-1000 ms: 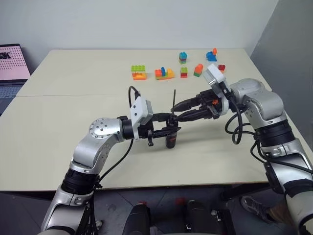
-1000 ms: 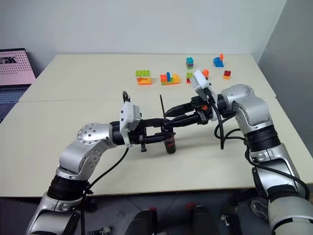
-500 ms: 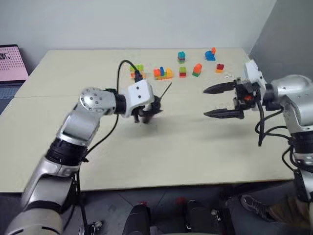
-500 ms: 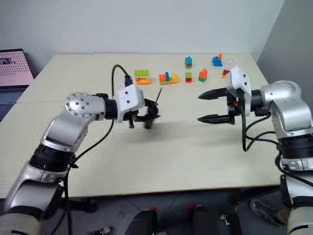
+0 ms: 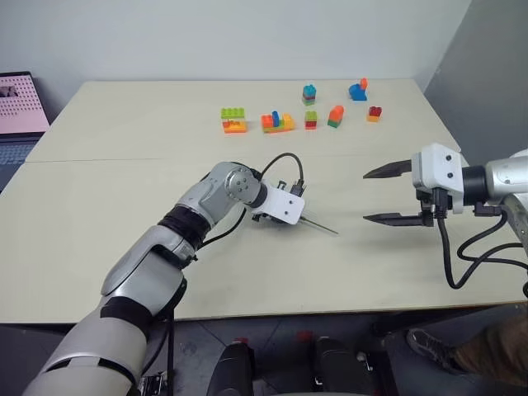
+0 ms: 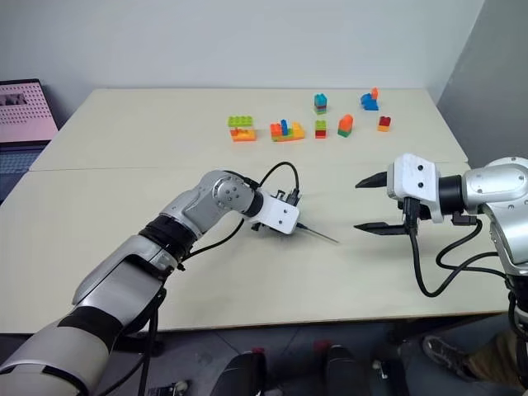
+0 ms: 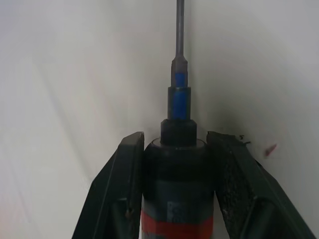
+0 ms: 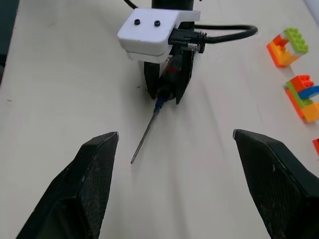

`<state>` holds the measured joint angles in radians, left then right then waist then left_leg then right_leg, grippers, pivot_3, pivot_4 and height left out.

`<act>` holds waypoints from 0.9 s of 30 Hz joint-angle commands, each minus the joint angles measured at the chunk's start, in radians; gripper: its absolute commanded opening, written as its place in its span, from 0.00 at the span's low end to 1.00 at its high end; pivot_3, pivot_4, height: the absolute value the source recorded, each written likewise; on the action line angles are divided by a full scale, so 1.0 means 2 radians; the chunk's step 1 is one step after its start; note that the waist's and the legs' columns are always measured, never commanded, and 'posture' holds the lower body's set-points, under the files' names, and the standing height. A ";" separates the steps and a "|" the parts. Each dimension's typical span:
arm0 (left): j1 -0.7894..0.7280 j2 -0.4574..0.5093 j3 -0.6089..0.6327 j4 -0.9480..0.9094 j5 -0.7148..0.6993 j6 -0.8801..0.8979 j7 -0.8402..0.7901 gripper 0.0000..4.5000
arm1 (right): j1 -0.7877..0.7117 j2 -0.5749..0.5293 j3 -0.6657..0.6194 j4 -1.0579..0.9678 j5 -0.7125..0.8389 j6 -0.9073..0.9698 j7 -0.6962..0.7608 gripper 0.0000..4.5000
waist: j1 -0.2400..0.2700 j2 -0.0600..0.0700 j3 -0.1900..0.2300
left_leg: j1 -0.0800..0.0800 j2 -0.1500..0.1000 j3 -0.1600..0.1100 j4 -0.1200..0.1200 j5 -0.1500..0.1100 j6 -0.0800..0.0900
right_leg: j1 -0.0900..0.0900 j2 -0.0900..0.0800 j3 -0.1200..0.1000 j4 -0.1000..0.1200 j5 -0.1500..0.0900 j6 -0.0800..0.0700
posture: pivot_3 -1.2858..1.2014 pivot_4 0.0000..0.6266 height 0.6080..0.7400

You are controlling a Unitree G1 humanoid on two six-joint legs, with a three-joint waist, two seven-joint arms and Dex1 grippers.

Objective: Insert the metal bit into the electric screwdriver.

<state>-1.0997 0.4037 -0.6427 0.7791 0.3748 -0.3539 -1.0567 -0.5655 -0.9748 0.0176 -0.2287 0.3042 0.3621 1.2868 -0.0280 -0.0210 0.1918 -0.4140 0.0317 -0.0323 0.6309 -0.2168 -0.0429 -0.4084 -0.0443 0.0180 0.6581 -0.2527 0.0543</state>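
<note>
Pinching the electric screwdriver (image 7: pixel 177 189) in my left gripper (image 8: pixel 167 87), the metal bit (image 8: pixel 145 134) seated in its tip, my right gripper (image 5: pixel 394 195) spread beside it; next, probably setting it down.

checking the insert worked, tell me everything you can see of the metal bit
The bit is a thin, straight, dark grey metal rod with a blue collar at its base. That end sits in the tip of the black, red-banded screwdriver, which the left hand clamps. It slants low over the table, pointing toward the open right hand. Whether its tip touches the table is unclear.
</note>
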 commanded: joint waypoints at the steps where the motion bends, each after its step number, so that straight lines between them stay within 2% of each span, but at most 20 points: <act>1: -0.009 -0.012 0.011 0.023 0.004 -0.017 0.003 0.36 | 0.001 -0.012 -0.031 -0.029 0.019 0.012 -0.010 0.86 | 0.000 0.000 0.000 | 0.000 0.000 0.000 0.000 0.000 0.000 | 0.000 0.000 0.000 0.000 0.000 0.000 | 0.52 0.24 1.00; 2: -0.010 -0.013 0.014 0.025 0.003 -0.019 0.004 0.36 | 0.002 -0.013 -0.032 -0.030 0.020 0.015 -0.011 0.86 | 0.001 0.000 0.000 | 0.000 0.000 0.000 0.000 0.000 0.000 | 0.000 0.000 0.000 0.000 0.000 0.000 | 0.52 0.24 1.00; 3: -0.011 -0.015 0.017 0.027 0.003 -0.021 0.005 0.51 | 0.003 -0.013 -0.032 -0.031 0.021 0.016 -0.012 0.86 | 0.001 0.000 0.000 | 0.000 0.000 0.000 0.000 0.000 0.000 | 0.000 0.000 0.000 0.000 0.000 0.000 | 0.52 0.24 1.00; 7: -0.010 -0.012 0.049 0.004 -0.029 0.008 -0.020 0.64 | 0.002 -0.012 -0.030 -0.030 0.024 0.019 -0.017 0.86 | 0.000 0.000 0.000 | 0.000 0.000 0.000 0.000 0.000 0.000 | 0.000 0.000 0.000 0.000 0.000 0.000 | 0.52 0.24 1.00; 12: -0.004 0.007 0.126 -0.054 -0.090 0.098 -0.025 0.91 | -0.001 -0.010 -0.032 -0.025 0.024 0.023 -0.025 0.86 | -0.001 0.000 0.000 | -0.001 0.000 0.000 0.000 0.000 0.000 | -0.001 0.000 0.000 0.000 0.000 0.000 | 0.52 0.24 1.00; 15: 0.013 0.038 0.190 -0.105 -0.146 0.193 -0.037 0.91 | 0.008 -0.011 -0.039 -0.026 0.026 0.030 -0.034 0.86 | -0.003 0.000 0.000 | -0.001 0.000 0.000 0.000 0.000 0.000 | -0.001 0.000 0.000 0.001 0.000 0.000 | 0.52 0.24 1.00; 17: 0.039 0.079 0.235 -0.149 -0.174 0.266 -0.039 0.91 | 0.022 -0.013 -0.049 -0.029 0.030 0.037 -0.041 0.86 | -0.005 0.000 0.000 | 0.000 0.000 0.000 0.000 0.000 0.000 | -0.001 0.000 0.000 0.001 0.000 0.000 | 0.52 0.24 1.00; 18: 0.060 0.106 0.251 -0.176 -0.186 0.302 -0.049 0.91 | 0.030 -0.014 -0.055 -0.031 0.032 0.041 -0.044 0.86 | -0.006 0.000 0.000 | 0.000 0.000 0.000 0.000 0.000 0.000 | -0.001 0.000 0.000 0.001 0.000 0.000 | 0.52 0.24 1.00; 21: 0.167 0.188 0.307 -0.291 -0.232 0.326 -0.090 0.91 | 0.049 -0.012 -0.076 -0.031 0.041 0.052 -0.056 0.86 | -0.014 0.000 0.000 | 0.000 0.000 0.000 0.000 0.000 0.000 | -0.001 0.000 0.000 0.002 0.000 0.000 | 0.52 0.24 1.00; 23: 0.214 0.212 0.332 -0.345 -0.255 0.370 -0.084 0.91 | 0.058 -0.012 -0.083 -0.029 0.044 0.052 -0.060 0.86 | -0.012 0.000 0.000 | 0.001 0.001 0.001 0.000 0.000 0.000 | 0.000 0.000 0.001 0.002 0.001 -0.002 | 0.52 0.24 1.00; 27: 0.298 0.237 0.384 -0.433 -0.305 0.444 -0.073 0.91 | 0.073 -0.007 -0.090 -0.024 0.051 0.051 -0.064 0.86 | 0.003 -0.001 0.001 | 0.000 0.001 -0.001 0.001 0.000 0.000 | 0.000 0.000 -0.002 0.002 0.000 0.000 | 0.52 0.24 1.00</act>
<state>-0.5465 0.8480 0.0489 0.0277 -0.1666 0.4628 -1.2105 -0.4364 -0.9840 -0.1196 -0.2664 0.3830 0.4675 1.1697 -0.0213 -0.0239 0.1936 -0.4136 0.0334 -0.0341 0.6332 -0.2166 -0.0433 -0.4082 -0.0450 0.0149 0.6619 -0.2530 0.0535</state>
